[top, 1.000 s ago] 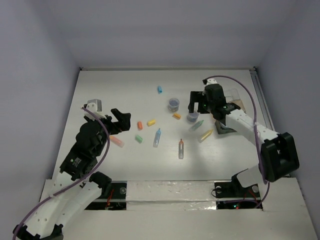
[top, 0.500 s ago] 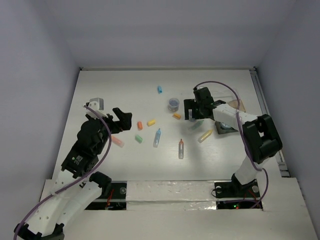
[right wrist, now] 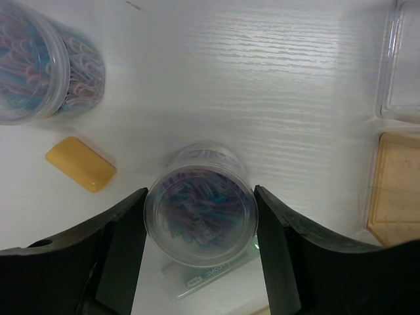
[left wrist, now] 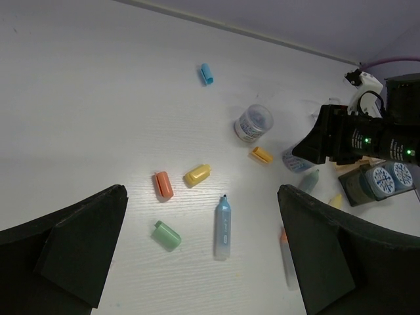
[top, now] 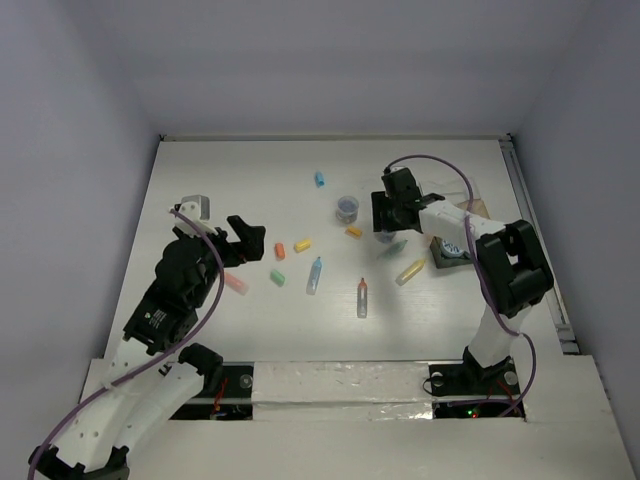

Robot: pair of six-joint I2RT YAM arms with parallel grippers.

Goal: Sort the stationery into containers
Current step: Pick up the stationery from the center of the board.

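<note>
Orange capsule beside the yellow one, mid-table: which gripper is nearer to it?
Left. The left gripper hangs open just left of the orange capsule; the right gripper sits far off to its right, astride a clear jar.

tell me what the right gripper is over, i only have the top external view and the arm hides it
Observer: A small clear round tub packed with coloured paper clips stands between the fingers of the right gripper.
Operator: is it pinched yet
Observer: Both fingers look pressed against the tub's sides, with no gap showing in the right wrist view.
Operator: anything in the boxes already
Observer: In the left wrist view, two round blue-and-white tape rolls sit side by side in a dark-walled compartment just beyond that gripper.
</note>
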